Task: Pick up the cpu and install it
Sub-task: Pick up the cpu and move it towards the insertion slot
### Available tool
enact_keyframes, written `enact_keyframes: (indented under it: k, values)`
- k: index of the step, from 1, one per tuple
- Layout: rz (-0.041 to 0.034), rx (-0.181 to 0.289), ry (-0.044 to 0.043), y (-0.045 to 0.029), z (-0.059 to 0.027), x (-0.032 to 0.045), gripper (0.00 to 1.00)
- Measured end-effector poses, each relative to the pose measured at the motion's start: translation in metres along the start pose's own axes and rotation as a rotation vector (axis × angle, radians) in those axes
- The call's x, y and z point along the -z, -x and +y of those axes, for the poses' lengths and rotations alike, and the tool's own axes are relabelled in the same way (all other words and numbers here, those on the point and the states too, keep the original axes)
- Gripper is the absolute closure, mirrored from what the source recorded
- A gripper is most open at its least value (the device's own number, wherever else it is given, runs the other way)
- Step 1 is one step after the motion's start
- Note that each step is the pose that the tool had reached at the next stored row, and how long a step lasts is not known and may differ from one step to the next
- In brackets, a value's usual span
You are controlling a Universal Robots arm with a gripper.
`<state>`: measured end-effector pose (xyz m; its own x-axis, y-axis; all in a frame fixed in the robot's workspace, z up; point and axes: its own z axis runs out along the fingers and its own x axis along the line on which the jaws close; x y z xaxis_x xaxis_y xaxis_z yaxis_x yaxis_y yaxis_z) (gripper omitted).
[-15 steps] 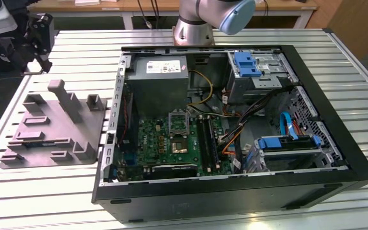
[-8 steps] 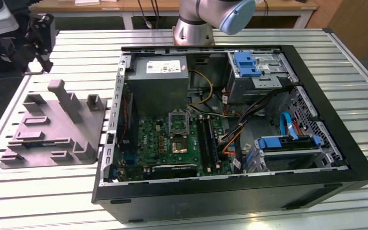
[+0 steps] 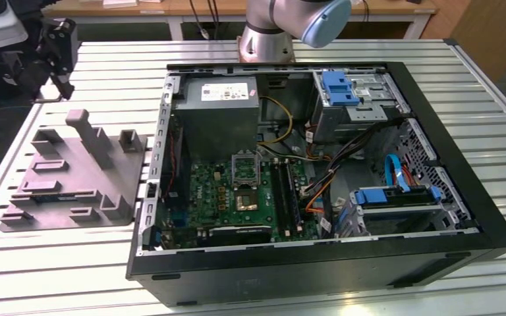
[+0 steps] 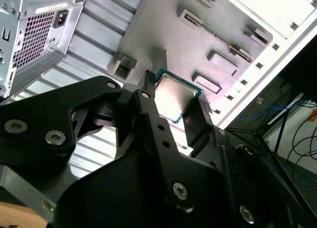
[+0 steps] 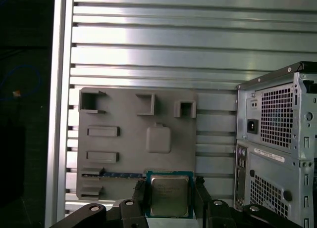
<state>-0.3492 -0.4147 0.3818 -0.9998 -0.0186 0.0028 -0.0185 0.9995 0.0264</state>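
— Gripping it by the edges, is it?

— Yes. The gripper (image 5: pixel 170 201) has its two black fingers closed on opposite sides of the cpu (image 5: pixel 169 194). The silver lid faces the first wrist view's camera, with a green rim showing round it.

— And where's it hanging?

— Up in the air, clear of everything. Below it lies the grey-purple fixture (image 5: pixel 129 154), flat on the slatted aluminium table (image 5: pixel 148 50). In the exterior view the arm's head sits high at that view's left, well apart from the open computer case (image 3: pixel 323 276).

— So what makes this a good carry?

— I'd say a light, even squeeze on the rim alone, with nothing touching the underside. The chip looks square between the fingers, and that's worth guarding. A tilt here would tip the chip toward the fixture. I'd also give the fixture's upright posts (image 3: pixel 90 135) and the case wall plenty of room.
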Motion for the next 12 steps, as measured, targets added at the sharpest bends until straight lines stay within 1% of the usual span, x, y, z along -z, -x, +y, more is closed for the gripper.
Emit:
enact_keyframes:
  k: [12]
  values:
    - [0.0001, 0.0, 0.0, 0.0065, -0.0001, 0.0001, 0.53]
